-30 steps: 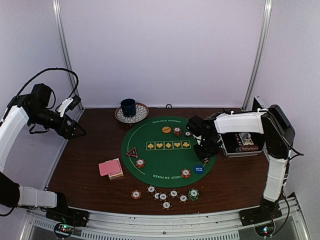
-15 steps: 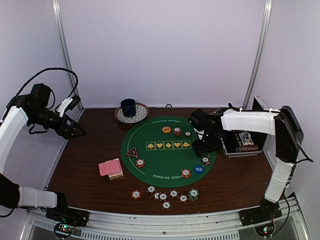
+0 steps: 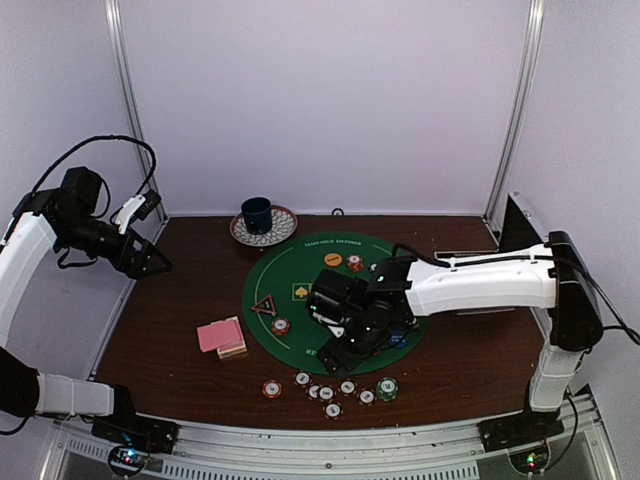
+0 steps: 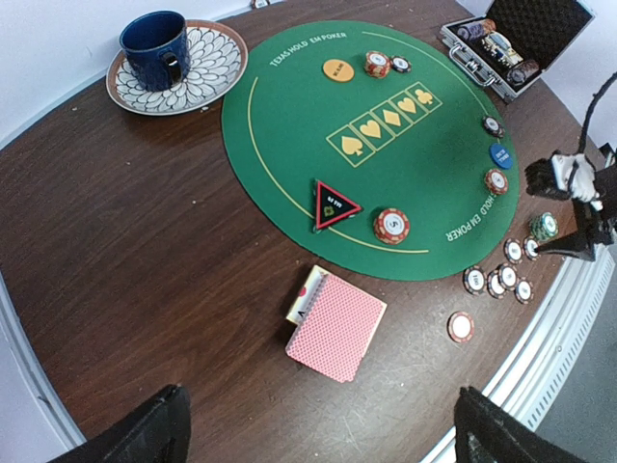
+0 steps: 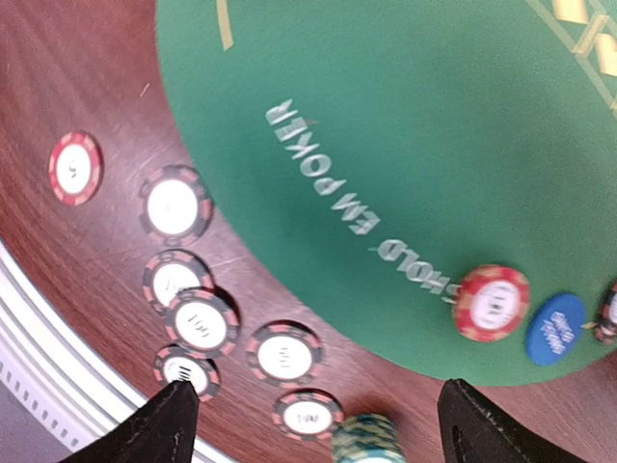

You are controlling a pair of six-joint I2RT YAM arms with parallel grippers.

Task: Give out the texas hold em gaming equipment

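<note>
The round green poker mat (image 3: 300, 265) carries a red-edged black triangle marker (image 3: 264, 306), an orange chip (image 3: 281, 326) and a yellow disc (image 3: 333, 259). Pink-backed cards (image 3: 221, 336) lie stacked left of the mat. Several striped chips (image 3: 326, 392) and a green chip stack (image 3: 387, 387) lie on the wood by the mat's near edge. My right gripper (image 3: 340, 352) hangs open over the mat's front part. Its wrist view shows the loose chips (image 5: 284, 356) below the empty right gripper (image 5: 318, 420), with a red chip (image 5: 492, 302) and a blue disc (image 5: 554, 328) to the right. My left gripper (image 3: 150, 262) is raised at the far left, open; in its wrist view the left gripper (image 4: 323, 429) is well above the cards (image 4: 337, 326).
A blue cup (image 3: 256, 213) on a patterned saucer (image 3: 280, 228) stands behind the mat. An open black case (image 4: 516, 39) holding chips sits at the table's right side. A single red chip (image 3: 272, 389) lies near the front edge. The table's metal front rail (image 3: 330, 440) runs close to the chips.
My right arm has swung from beside the case leftward and forward across the mat to the loose chips, its jaws opening wider on the way. The left arm has stayed put.
</note>
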